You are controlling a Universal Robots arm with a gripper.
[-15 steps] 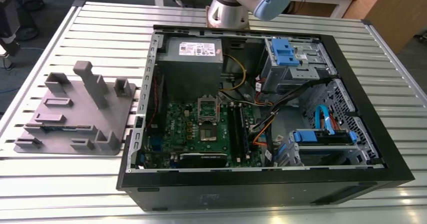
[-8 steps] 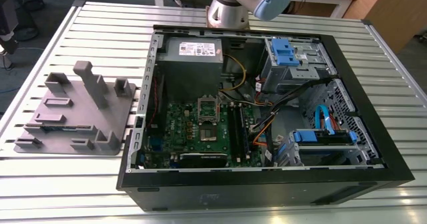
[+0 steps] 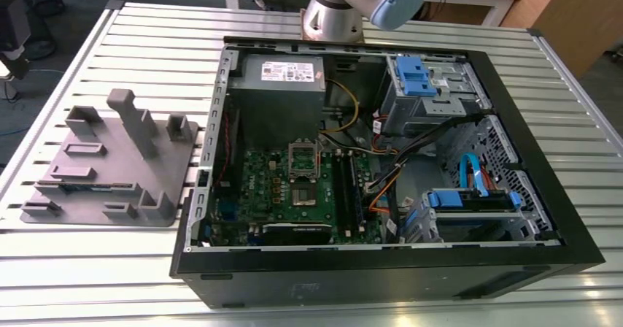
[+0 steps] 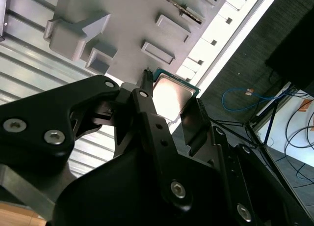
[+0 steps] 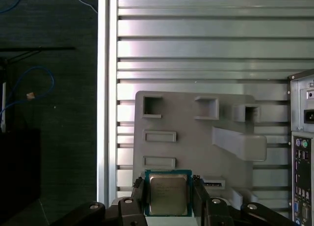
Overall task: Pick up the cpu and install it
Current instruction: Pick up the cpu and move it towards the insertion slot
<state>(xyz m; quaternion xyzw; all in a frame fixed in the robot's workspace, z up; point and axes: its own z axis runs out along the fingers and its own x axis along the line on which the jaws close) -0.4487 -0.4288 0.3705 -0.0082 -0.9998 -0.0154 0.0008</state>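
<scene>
- A ribbed, silver metal desk (image 3: 117, 268) carries everything in the exterior view, its slats running across the frame.
- At the exterior view's left, a flat grey plastic fixture plate (image 3: 107, 166) with raised blocks and shallow pockets lies on the desk, just beside the computer case.
- In both wrist views the black claw (image 5: 169, 196) (image 4: 170, 107) is pinching the cpu (image 5: 168, 193) (image 4: 171, 94), a small square chip with a pale silver-grey metal top and a green edge.
- One black finger (image 5: 139, 194) presses on each opposite side of the chip, whose metal top faces the first wrist camera.
- The cpu is held up off the grey fixture plate (image 5: 196, 137) (image 4: 127, 24), which lies on the desk behind it, well apart.
- At the top centre of the exterior view stands the silver and pale blue robot arm (image 3: 360, 6), behind the case.
- In the middle of the frame, the open black computer case (image 3: 389, 268) lies on its side.
- A green motherboard (image 3: 287, 192) sits in its lower left part, with a metal-framed socket (image 3: 303, 159) near its upper end.
- At the exterior view's right, inside the case, are grey metal drive cages with blue plastic clips (image 3: 413, 75) and a tangle of coloured cables (image 3: 389, 177).
</scene>
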